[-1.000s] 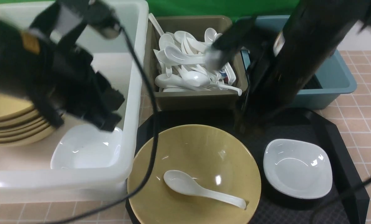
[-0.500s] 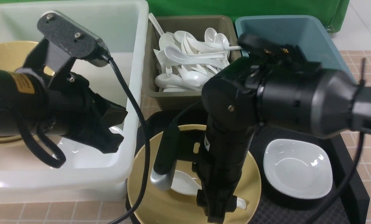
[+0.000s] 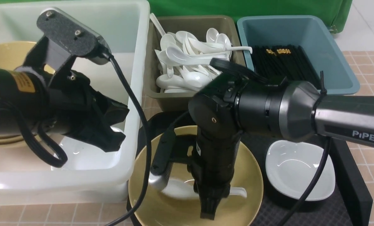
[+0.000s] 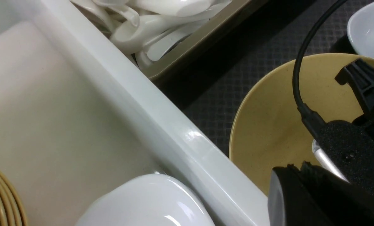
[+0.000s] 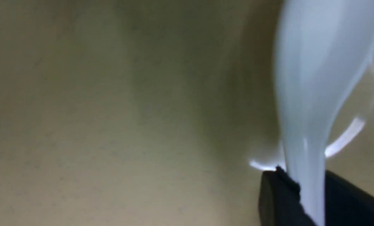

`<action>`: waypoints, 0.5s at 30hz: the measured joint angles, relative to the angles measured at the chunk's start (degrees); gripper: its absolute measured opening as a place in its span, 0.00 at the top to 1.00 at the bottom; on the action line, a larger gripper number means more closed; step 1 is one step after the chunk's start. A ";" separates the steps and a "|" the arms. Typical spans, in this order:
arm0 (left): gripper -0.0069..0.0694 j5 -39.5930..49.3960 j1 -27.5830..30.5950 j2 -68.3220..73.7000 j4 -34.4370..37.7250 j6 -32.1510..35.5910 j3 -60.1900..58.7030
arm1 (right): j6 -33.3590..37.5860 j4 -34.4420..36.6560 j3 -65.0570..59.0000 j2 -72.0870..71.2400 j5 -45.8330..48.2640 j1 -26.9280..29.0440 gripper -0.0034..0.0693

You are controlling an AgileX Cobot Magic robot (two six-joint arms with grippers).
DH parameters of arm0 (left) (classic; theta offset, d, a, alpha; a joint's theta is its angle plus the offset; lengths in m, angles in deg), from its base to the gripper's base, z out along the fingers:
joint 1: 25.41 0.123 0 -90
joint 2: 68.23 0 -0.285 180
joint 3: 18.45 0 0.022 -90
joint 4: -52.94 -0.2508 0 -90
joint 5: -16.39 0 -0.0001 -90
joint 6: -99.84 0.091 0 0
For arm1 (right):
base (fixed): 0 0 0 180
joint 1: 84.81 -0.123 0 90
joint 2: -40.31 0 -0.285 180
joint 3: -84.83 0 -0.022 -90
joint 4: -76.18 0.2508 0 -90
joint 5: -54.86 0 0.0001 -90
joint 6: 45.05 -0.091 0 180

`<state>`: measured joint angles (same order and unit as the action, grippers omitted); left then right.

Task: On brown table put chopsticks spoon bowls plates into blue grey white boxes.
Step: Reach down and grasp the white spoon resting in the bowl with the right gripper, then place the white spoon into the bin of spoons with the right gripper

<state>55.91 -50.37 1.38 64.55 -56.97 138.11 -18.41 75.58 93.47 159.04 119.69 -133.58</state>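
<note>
My right tool is down inside the yellow bowl, which sits on the black tray at the near edge of the worktop. The spoon lies in that bowl, scoop toward my left and handle toward my right. In the right wrist view its handle runs between the two black fingers and both are closing on it. I cannot tell whether the spoon is off the bowl's floor; it shows blurred in the front view.

Beside the bowl on the tray, to my right, rests a white plate, apart from the arm.

My left tool hangs over the white tub with its jaws closed, well above a second plate lying in the tub's near corner. A stack of yellow bowls fills the tub's far-left side.

Behind the tray stand two smaller bins side by side. The grey bin holds a heap of white spoons, and the blue bin holds the black chopsticks, their gold bands at the far end.
</note>
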 joint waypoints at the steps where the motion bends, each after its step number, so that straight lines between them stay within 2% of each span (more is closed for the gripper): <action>1: 0.91 0.00 0.00 0.05 -0.43 0.00 0.00 | -0.20 -0.96 0.83 -0.05 0.43 0.00 0.72; 5: 0.91 -0.55 1.22 0.05 -2.29 -0.42 0.00 | -2.04 -3.79 5.70 -1.32 2.62 1.28 0.71; 10: 0.91 -2.72 9.19 1.62 -0.54 -2.69 1.18 | -5.57 -5.16 14.35 -3.36 0.17 8.06 0.71; 12: 0.91 -2.76 11.82 4.06 2.93 -1.20 3.67 | -7.54 -5.65 16.61 -3.41 -6.05 11.24 0.71; 15: 0.91 -1.44 13.04 8.31 7.97 3.21 9.06 | -12.84 -5.91 17.23 -3.00 -20.70 14.92 0.71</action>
<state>54.47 -37.32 9.68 72.52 -53.76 147.17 -31.25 69.67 110.71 156.05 99.00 -118.67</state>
